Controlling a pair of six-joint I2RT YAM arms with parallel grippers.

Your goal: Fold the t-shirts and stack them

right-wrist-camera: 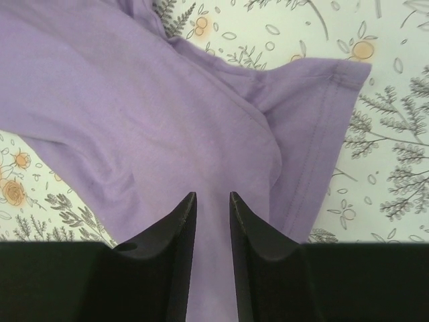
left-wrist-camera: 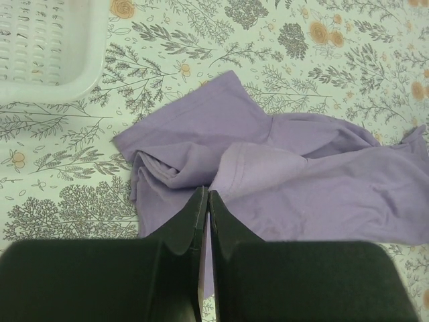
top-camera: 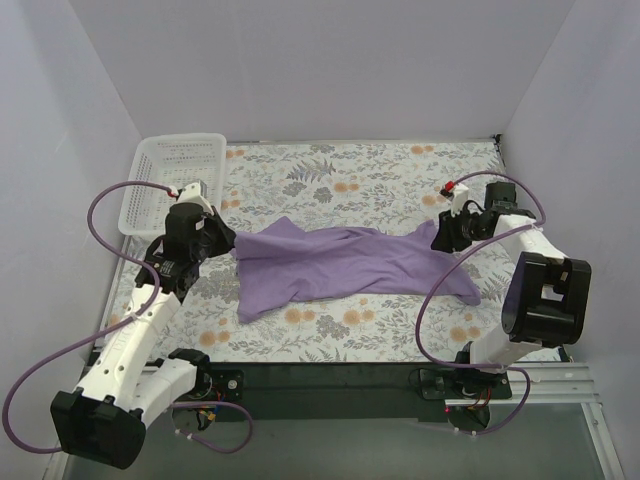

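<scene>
The plain lavender-purple t-shirt [top-camera: 350, 265] lies rumpled and unfolded, stretched out left to right.

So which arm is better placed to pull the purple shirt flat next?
Probably left. The left gripper is shut on the shirt at its bunched end near the basket, so it can pull at once. The right gripper stands open over the other end, holding nothing.

Soft, even, fairly bright light falls from above in all three views. Shadows are faint, lying thin along the folds of the t-shirt [top-camera: 340, 265]. The overhead view is sharp. In the wrist views, the close black fingers [right-wrist-camera: 167, 255] render dark and featureless.
</scene>
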